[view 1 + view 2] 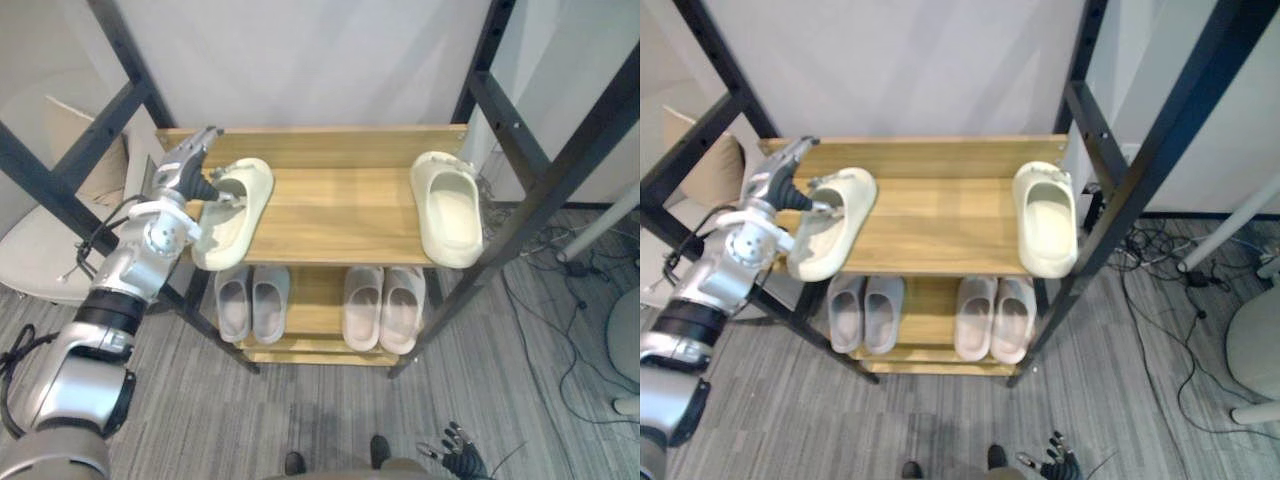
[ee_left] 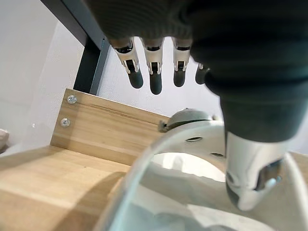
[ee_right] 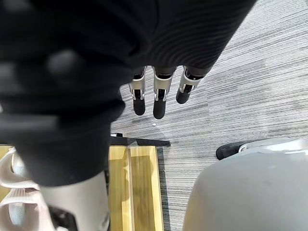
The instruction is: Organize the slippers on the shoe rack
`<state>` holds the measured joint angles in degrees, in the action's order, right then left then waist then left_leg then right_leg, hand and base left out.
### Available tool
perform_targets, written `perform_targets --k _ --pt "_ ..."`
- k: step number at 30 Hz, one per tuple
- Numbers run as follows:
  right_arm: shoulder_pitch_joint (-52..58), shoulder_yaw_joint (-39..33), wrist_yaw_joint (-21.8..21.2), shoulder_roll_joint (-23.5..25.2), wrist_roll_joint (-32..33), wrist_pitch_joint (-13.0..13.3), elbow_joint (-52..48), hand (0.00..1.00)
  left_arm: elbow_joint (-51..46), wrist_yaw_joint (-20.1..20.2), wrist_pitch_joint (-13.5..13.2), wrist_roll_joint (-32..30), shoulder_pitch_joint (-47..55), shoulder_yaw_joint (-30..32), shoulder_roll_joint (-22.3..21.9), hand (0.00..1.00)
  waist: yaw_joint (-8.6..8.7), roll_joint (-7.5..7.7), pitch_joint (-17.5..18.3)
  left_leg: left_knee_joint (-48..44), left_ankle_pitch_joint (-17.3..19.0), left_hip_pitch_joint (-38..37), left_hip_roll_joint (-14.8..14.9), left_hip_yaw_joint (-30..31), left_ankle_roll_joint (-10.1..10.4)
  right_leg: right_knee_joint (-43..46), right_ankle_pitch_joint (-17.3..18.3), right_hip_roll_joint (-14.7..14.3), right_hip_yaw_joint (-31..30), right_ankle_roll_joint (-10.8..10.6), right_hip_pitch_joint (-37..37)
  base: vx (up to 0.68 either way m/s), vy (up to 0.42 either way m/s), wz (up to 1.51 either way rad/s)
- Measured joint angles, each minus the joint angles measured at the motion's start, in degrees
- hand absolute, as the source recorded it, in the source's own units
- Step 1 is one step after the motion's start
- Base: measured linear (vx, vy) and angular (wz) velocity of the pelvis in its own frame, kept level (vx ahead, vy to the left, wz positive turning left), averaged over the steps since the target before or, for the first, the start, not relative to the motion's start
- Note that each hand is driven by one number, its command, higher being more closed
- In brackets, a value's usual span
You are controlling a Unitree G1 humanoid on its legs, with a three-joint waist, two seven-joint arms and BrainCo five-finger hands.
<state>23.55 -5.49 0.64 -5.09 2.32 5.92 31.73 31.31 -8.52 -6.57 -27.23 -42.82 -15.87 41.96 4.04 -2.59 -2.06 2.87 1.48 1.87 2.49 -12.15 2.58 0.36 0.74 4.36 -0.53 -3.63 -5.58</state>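
Wooden top shelf (image 1: 340, 215) of the rack bears the cream slipper (image 1: 240, 210) jutting past its front-left corner under the left hand (image 1: 190, 178), whose fingers (image 2: 155, 77) are straight and grip nothing, so a clumsy nudge could tip it to the floor (image 1: 300, 420); the right hand (image 1: 458, 462) hangs slack.

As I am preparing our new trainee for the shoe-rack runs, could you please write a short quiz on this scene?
1. True or false: the right hand rests on the top shelf.
2. Which hand touches a cream slipper? A) left hand B) right hand C) neither
3. How many pairs of slippers stand on the lower shelf?
Key: 1 false; 2 A; 3 two, the grey pair and the pale pink pair.
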Motion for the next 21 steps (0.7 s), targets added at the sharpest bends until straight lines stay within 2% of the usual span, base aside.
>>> perform_targets --k 6,7,17,21 --pt "0.1 1.2 0.0 0.1 0.0 0.2 -2.3 0.0 1.6 0.1 0.8 -2.0 -2.0 -1.1 0.0 0.0 0.2 0.14 -0.5 0.0 0.0 0.2 0.0 -1.1 0.0 -0.7 -0.7 0.0 -1.0 0.0 -0.4 0.0 0.0 -0.1" --pt "0.1 1.2 0.0 0.1 0.0 0.2 -2.3 0.0 1.6 0.2 0.8 -2.0 -2.0 -1.3 0.0 1.0 0.27 0.16 -0.5 0.0 0.0 0.2 0.0 -1.3 0.0 -0.7 -0.7 -0.1 -1.1 0.1 -0.5 0.0 -0.003 -0.06" --pt "0.0 1.2 0.0 0.2 0.0 0.2 -2.5 0.0 1.6 0.2 1.0 -2.0 -3.9 -1.6 0.0 1.0 0.77 0.24 -1.2 0.0 0.1 0.2 0.0 -2.6 -0.1 -2.4 -2.2 -0.2 -2.7 0.0 -0.4 -0.02 -0.005 -0.08" --pt "-0.1 1.2 0.0 0.2 0.0 0.1 -2.5 0.0 1.6 0.0 1.0 -2.0 -4.2 -1.6 0.0 1.0 1.82 0.2 -1.3 0.0 0.1 0.0 -0.1 -2.9 -0.2 -2.6 -2.4 -0.2 -3.2 0.0 -0.4 0.0 -0.004 -0.04"
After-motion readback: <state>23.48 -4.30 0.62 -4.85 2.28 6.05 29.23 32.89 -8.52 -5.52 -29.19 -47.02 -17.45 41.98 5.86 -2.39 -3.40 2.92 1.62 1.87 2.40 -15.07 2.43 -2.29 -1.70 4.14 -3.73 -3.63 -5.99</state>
